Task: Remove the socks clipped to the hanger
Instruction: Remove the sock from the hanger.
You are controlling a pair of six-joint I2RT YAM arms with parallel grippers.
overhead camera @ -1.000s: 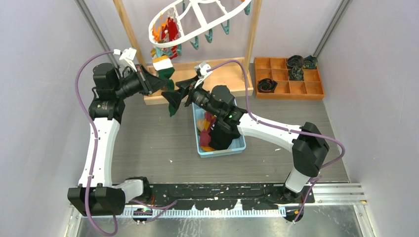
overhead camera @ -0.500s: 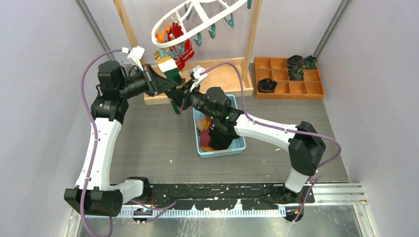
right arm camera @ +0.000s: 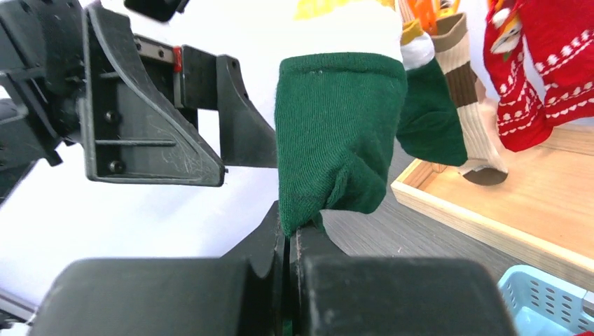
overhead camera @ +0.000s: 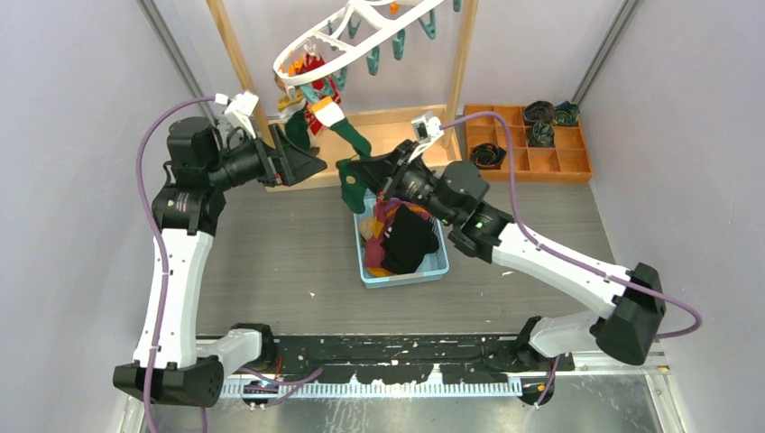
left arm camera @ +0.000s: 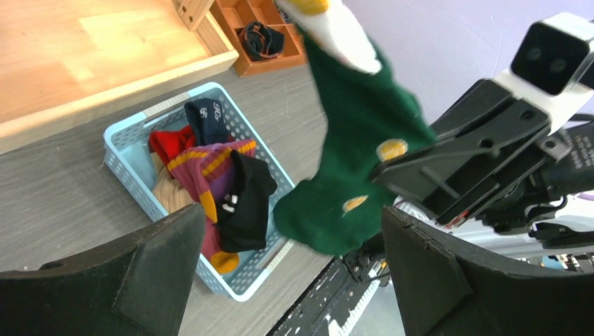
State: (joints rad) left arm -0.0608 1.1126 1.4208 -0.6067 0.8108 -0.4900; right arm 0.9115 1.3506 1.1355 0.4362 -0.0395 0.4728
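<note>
Within right gripper (right arm camera: 288, 234), green sock (right arm camera: 336, 133)

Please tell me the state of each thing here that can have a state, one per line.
hanger: tilted, socks hanging from it.
green sock: hanging from the hanger, toe stretched sideways.
red socks: hanging from the hanger.
basket: holding several socks.
left gripper: open, holding nothing.
right gripper: shut on the green sock.

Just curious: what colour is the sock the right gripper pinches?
Dark green sock, white band, small yellow spots; clearest in the left wrist view.
</note>
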